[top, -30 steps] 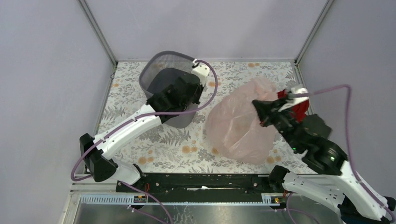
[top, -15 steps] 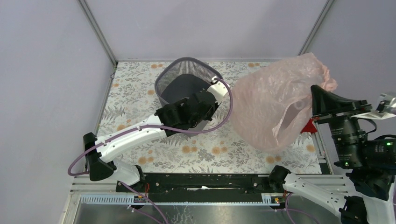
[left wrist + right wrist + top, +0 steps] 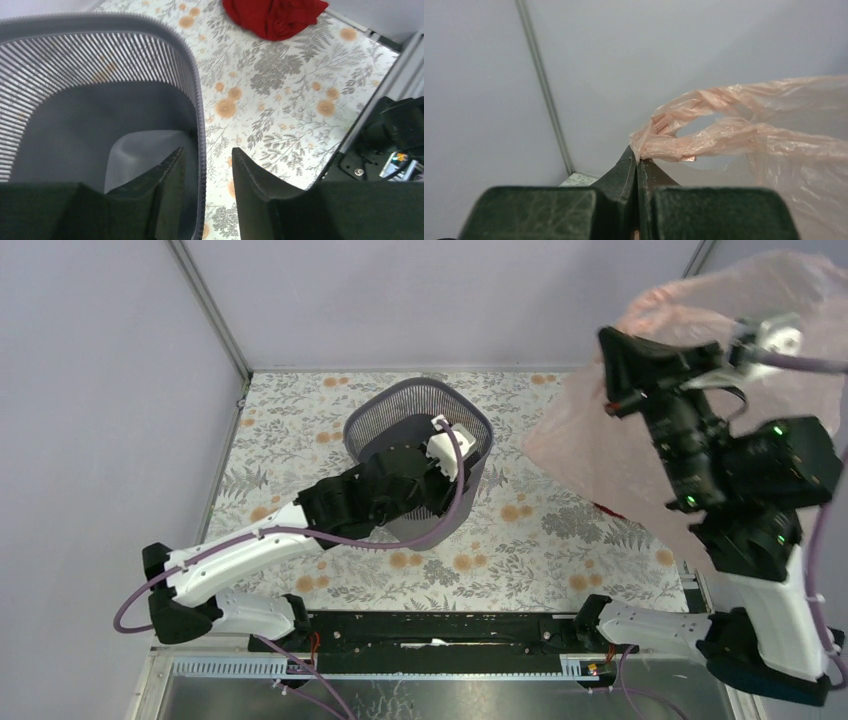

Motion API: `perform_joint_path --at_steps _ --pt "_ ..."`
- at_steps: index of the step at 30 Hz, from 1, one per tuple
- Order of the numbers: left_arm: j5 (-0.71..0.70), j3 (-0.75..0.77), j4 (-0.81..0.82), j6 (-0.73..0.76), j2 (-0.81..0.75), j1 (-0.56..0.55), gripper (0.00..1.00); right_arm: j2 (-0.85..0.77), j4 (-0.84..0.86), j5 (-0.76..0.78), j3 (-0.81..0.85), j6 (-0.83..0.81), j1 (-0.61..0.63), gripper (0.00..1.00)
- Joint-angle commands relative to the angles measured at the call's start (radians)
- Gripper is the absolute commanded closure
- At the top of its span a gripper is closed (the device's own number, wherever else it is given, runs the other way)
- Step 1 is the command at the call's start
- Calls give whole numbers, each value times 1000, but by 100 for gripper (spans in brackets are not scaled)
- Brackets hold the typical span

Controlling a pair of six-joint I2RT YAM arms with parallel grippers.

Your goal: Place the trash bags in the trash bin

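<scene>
The trash bin (image 3: 400,400), a round dark-grey mesh basket, stands mid-table. My left gripper (image 3: 430,475) is open around its near right rim. In the left wrist view the gripper (image 3: 206,152) straddles the rim (image 3: 195,85), one finger inside and one outside. My right gripper (image 3: 610,345) is raised high at the upper right. It is shut on the bunched handle of the pale-pink trash bag (image 3: 600,460), which hangs off the table. In the right wrist view the jaws (image 3: 637,160) pinch the bag (image 3: 734,130) tightly.
A red cloth bundle (image 3: 272,17) lies on the floral mat near the right edge and is mostly hidden behind the bag in the top view (image 3: 607,508). Grey walls and metal posts enclose the table. The base rail runs along the near edge.
My right arm lifted the bag from the table to high at the upper right. My left gripper moved the bin rightward toward the table's middle.
</scene>
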Motion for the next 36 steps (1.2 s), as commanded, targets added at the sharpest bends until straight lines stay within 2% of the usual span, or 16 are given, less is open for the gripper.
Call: perform_joint_path --at_steps 1,3,6,9,12,16,22,28,36 --pt "93 19 117 -16 -69 7 42 193 82 -197 175 -8 5 100" --pt "90 22 117 -12 -100 8 30 295 127 -260 255 -29 5 100" --pt "54 33 113 26 -187 40 22 444 273 -298 342 -50 5 100" --pt "7 -30 196 19 -324 140 15 597 318 -392 503 40 5 100" --pt "-15 -146 336 22 -461 212 2 695 358 -525 629 179 5 100" --pt "-73 -288 516 59 -577 261 1 688 482 -579 611 262 6 100" --pt "-214 -380 622 103 -611 278 1 565 609 -507 433 288 5 100" --pt "-287 -409 647 80 -609 279 1 410 683 -363 167 278 4 100" --pt "-298 -426 670 72 -604 279 1 164 792 -113 -368 242 5 100"
